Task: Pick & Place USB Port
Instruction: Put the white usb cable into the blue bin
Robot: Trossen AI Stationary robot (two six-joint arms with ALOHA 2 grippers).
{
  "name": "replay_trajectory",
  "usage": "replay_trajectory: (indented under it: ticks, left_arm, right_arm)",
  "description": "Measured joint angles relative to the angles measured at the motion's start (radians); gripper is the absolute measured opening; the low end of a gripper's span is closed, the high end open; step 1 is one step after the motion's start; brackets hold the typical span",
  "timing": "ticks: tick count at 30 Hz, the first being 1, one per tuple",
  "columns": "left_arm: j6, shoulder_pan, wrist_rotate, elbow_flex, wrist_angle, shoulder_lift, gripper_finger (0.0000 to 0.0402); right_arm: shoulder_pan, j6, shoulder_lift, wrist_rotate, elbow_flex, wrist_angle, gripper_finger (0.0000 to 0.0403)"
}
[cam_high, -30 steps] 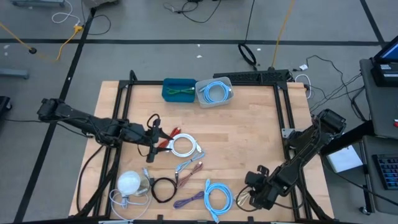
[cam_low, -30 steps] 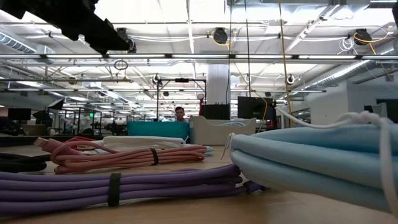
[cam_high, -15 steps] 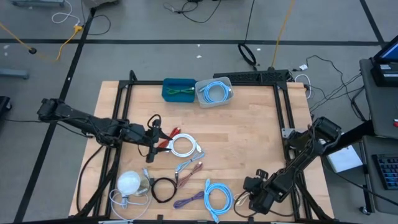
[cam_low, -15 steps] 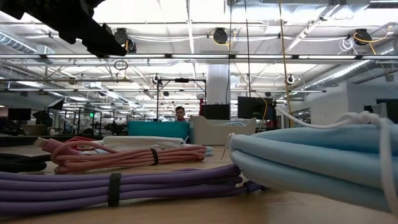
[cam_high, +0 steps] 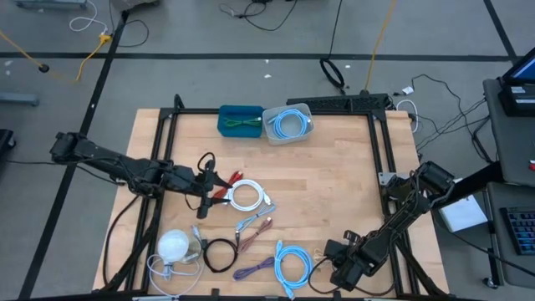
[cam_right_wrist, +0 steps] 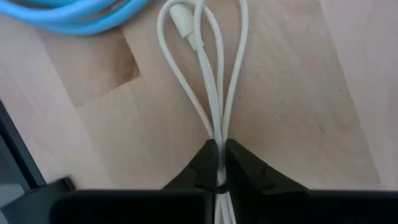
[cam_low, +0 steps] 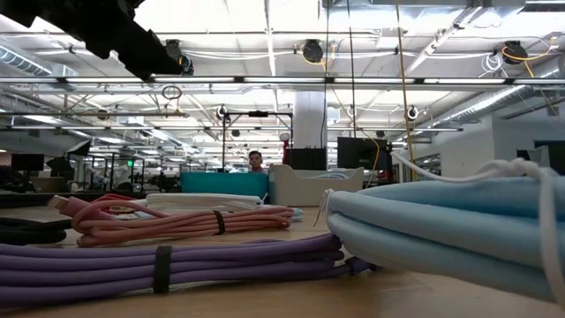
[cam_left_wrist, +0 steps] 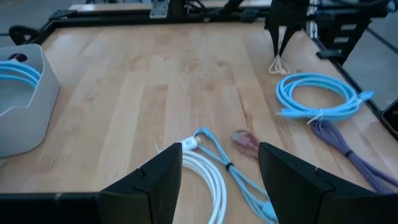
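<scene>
Wooden counter (cam_high: 334, 192) inside a black frame, open workshop hall with ceiling lights behind in the low view. White USB cable (cam_right_wrist: 208, 81) near the counter's front edge toward the front right corner, pinched as a thin looped bundle in the right tool (cam_right_wrist: 217, 163), fingers closed narrow on the strands, white plug end lying on the wood ahead of the fingers. Just beside it, a coiled light-blue cable (cam_high: 292, 263), with a purple cable (cam_high: 255, 269) next to that along the front edge; both large in the low view's foreground, purple (cam_low: 168, 265) in front, blue (cam_low: 441, 234) to one side, a pink cable (cam_low: 177, 221) behind. Left tool (cam_high: 207, 188) (cam_high: 219, 180) over the counter's left half, fingers (cam_left_wrist: 149, 183) spread wide and holding nothing, above a white coiled cable (cam_high: 247, 196) and a bundled red cable. Black cable loop (cam_high: 220, 253) and a white round object (cam_high: 174, 245) near the front left corner. At the back edge, a blue bin (cam_high: 240, 119) and beside it a grey bin (cam_high: 288, 124) holding another light-blue coil.
</scene>
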Motion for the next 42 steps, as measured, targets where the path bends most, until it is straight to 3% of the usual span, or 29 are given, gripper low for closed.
replay_trajectory:
  ticks: [4,8,12,15,19,23,25,28,31,34,39,42]
  left_arm:
    - [0.0,0.0,-0.019,0.0,0.041,0.0,0.0216]
    - [0.015,0.0,-0.054,0.0,0.077,0.001,0.0216]
    - [0.041,0.0,-0.101,-0.02,0.178,0.001,0.0216]
    - [0.083,0.0,-0.149,-0.082,0.33,0.002,0.0216]
    - [0.195,0.028,-0.149,-0.191,0.563,0.001,0.0216]
    - [0.289,0.069,-0.086,-0.26,0.709,0.003,0.0216]
    - [0.304,0.088,-0.033,-0.262,0.74,0.015,0.0216]
    - [0.293,0.103,0.066,-0.253,0.787,0.047,0.0216]
    - [0.298,0.101,0.096,-0.248,0.822,0.085,0.0216]
    - [0.327,0.094,0.123,-0.248,0.856,0.119,0.0216]
    - [0.335,0.087,0.14,-0.248,0.975,0.171,0.0216]
    - [0.331,0.087,0.14,-0.248,1.029,0.192,0.0216]
  right_arm:
    - [-0.012,-0.004,-0.034,0.176,-0.001,-0.034,0.0006]
    - [-0.029,-0.004,-0.096,0.496,-0.016,-0.185,0.0002]
    - [-0.038,0.004,-0.18,0.79,0.001,-0.211,0.0001]
    - [-0.073,-0.11,-0.221,0.994,-0.009,-0.176,0.0001]
    - [-0.134,-0.424,-0.279,1.168,-0.002,0.094,0.0001]
    - [-0.216,-0.978,-0.27,1.137,-0.005,0.632,0.0]
    - [-0.254,-1.248,-0.251,1.011,-0.013,0.944,0.0]
    - [-0.305,-1.496,-0.19,0.806,-0.018,1.278,0.0]
    - [-0.351,-1.58,-0.147,0.746,-0.016,1.409,0.0]
    - [-0.392,-1.573,-0.125,0.707,-0.013,1.429,0.0]
    - [-0.455,-1.526,-0.117,0.535,-0.013,1.479,0.0]
    - [-0.476,-1.531,-0.118,0.5,-0.013,1.506,0.0]
